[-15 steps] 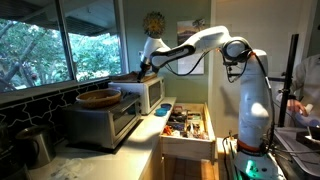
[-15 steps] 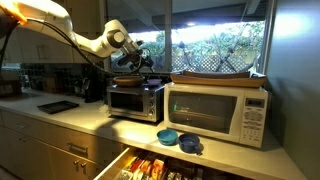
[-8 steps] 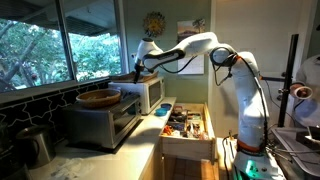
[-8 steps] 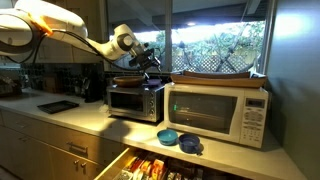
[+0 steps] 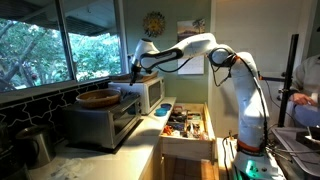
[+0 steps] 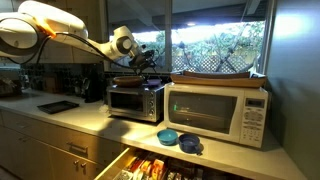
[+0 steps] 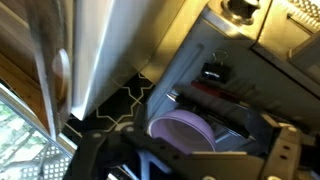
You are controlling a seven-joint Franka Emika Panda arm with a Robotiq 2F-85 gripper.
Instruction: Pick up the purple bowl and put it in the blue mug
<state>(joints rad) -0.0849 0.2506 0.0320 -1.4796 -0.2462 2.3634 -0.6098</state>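
Gripper (image 7: 192, 152) spread, holding nothing. Purple bowl (image 7: 185, 128) straight ahead, centred between my fingers (image 7: 100, 155), untouched. Blue mug (image 6: 168, 136) well apart on bench (image 6: 90, 116).

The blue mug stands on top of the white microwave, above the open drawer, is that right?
Not quite. The blue mug stands on the counter in front of the white microwave, not on top, above the open drawer; an exterior view shows it.
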